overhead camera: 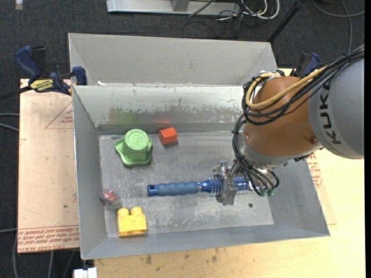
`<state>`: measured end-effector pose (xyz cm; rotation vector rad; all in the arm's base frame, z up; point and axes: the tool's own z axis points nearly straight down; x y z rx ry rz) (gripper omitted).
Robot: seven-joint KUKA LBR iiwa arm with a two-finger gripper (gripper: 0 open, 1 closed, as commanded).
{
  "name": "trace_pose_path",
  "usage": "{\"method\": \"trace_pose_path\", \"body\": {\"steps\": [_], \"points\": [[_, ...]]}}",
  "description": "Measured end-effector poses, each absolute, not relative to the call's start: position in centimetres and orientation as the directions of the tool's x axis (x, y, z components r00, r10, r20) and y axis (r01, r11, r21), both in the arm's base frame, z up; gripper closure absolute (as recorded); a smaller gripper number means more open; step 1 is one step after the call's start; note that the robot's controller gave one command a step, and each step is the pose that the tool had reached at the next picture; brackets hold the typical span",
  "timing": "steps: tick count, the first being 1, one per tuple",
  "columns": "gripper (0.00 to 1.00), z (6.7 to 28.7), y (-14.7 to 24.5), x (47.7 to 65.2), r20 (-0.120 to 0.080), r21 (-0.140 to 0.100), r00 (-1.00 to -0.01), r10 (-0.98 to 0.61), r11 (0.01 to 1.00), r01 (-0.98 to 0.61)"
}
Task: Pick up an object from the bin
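Claw (227,189) down at bristle end of blue plastic brush (174,189), which lies mid-floor with handle pointing left. I can't tell whether claw is open or closed. I'd centre across brush neck, then lift straight. Grey metal bin (293,204) right wall close; open floor leftward. Green round cup (134,147) and yellow toy brick (131,222) well apart.

My bin (185,162) now | green cup (134,146) upper left, red cube (168,135) beside it | blue brush (179,189) mid-floor | yellow brick (131,221) lower left, pink bit (108,197) near
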<state>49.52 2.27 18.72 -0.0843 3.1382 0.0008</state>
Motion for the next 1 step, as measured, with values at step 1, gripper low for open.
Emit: {"method": "trace_pose_path", "body": {"steps": [1], "points": [[1.00, 19.25, 2.31, 49.58, -0.001, 0.000, -0.998, -0.055, 0.998, -0.055]]}}
